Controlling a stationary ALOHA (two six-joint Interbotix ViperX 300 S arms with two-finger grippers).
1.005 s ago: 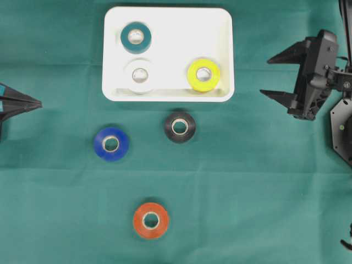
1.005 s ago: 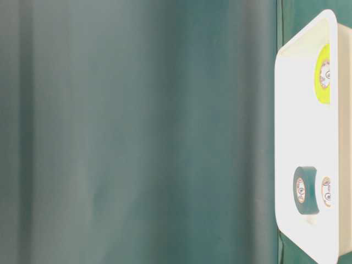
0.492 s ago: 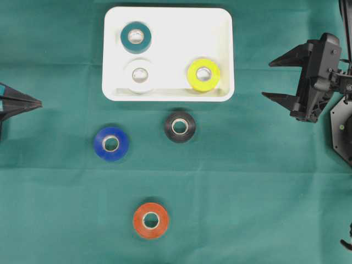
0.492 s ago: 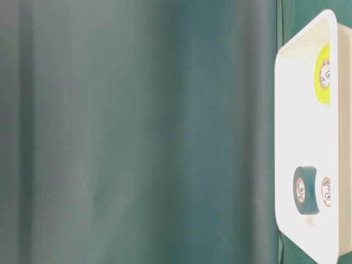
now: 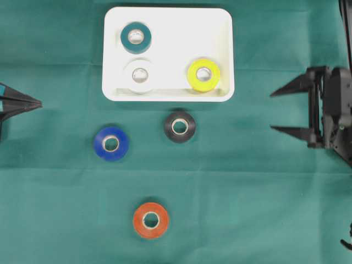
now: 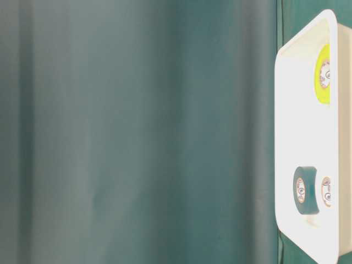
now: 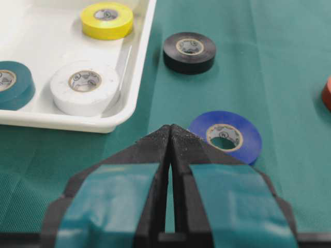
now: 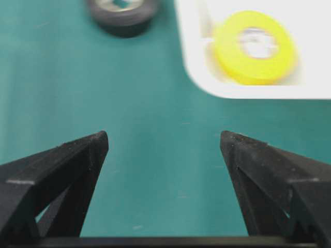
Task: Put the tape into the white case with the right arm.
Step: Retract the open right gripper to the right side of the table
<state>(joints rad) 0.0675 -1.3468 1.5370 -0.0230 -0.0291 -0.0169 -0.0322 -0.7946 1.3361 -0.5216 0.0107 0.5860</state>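
Observation:
The white case lies at the top middle of the green cloth and holds a teal roll, a white roll and a yellow roll. Outside it lie a black tape, a blue tape and an orange tape. My right gripper hangs at the far right, open and empty, its tips pointing left, well clear of the case and the black tape. My left gripper sits at the left edge, shut on nothing, with the blue tape just beyond its tips.
Bare green cloth stretches between my right gripper and the loose rolls. The case's raised rim lies ahead and to the right of the right gripper's tips. The table-level view shows only the case and a green backdrop.
My right gripper has dropped lower in the overhead view and swung level, its tips now pointing straight left. The rolls, the case and the left gripper have not moved.

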